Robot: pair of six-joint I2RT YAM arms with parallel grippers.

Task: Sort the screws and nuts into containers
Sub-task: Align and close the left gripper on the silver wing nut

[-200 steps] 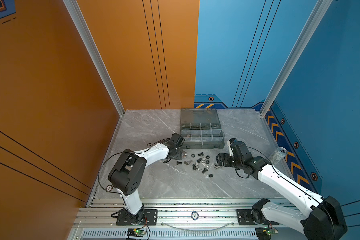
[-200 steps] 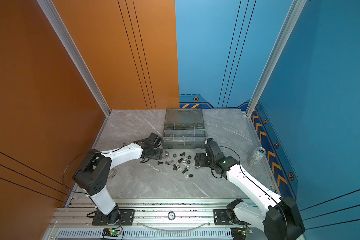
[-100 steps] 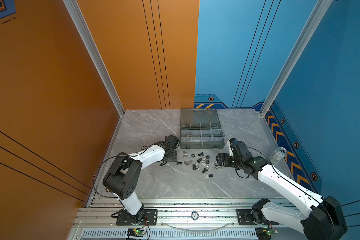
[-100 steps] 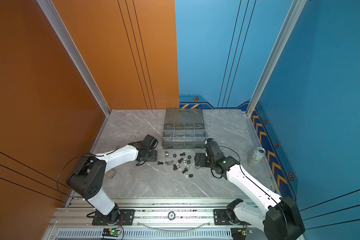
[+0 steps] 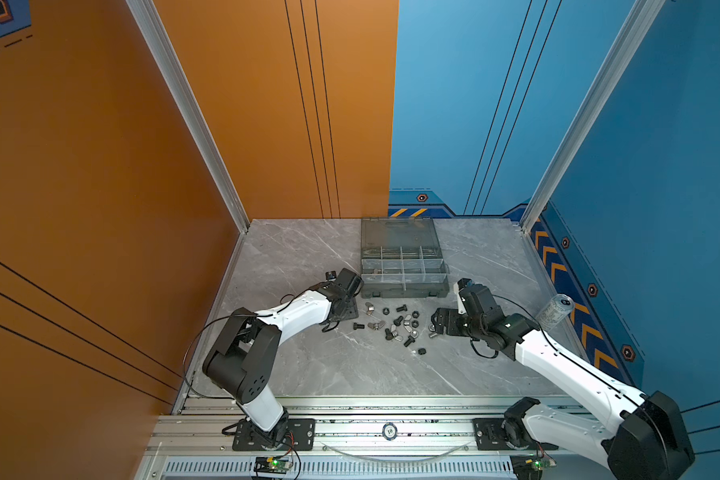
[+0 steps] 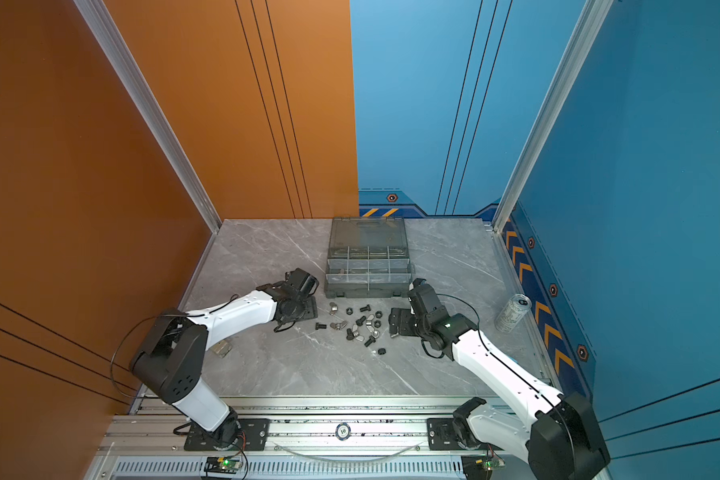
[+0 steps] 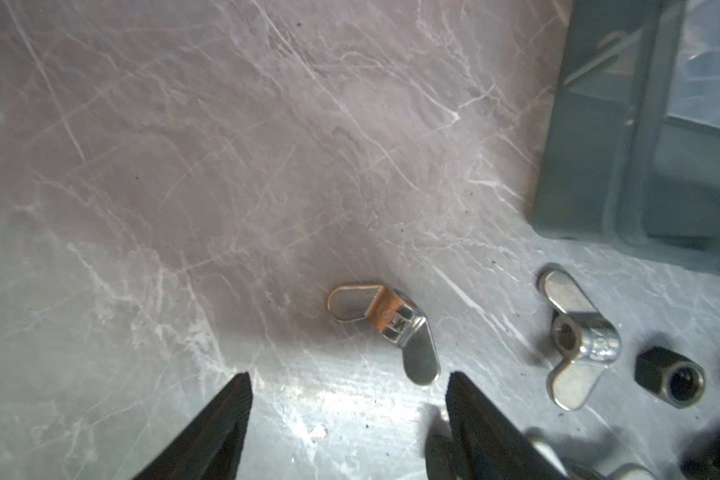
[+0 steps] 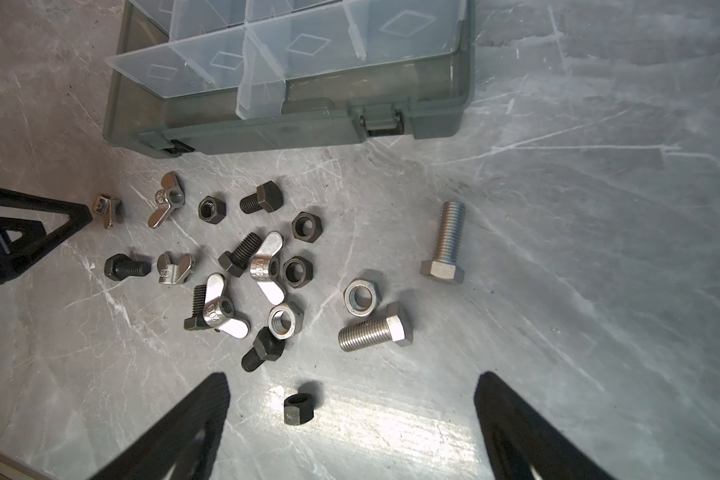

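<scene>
Loose screws and nuts (image 5: 395,324) lie scattered on the grey marble table in front of the containers, an open smoky grey organizer box (image 5: 404,287); both top views show the pile (image 6: 362,324) and the box (image 6: 366,289). My left gripper (image 7: 348,376) is open and low at the pile's left edge (image 5: 352,311), with a silver wing nut (image 7: 387,328) just beyond its tips. At the pile's right side (image 5: 435,325) my right gripper (image 8: 352,376) is open. A black hex nut (image 8: 299,409) lies between its fingers, untouched. Two silver bolts (image 8: 445,245) (image 8: 373,332) lie ahead.
A silver drink can (image 5: 554,311) stands near the right wall. A poker chip (image 5: 390,431) sits on the front rail. In a top view a small metallic piece (image 6: 221,348) lies by the left arm. The box's lid (image 5: 398,232) lies flat behind it.
My left gripper has turned a little and barely shifted, still by the pile. The right arm has not moved.
</scene>
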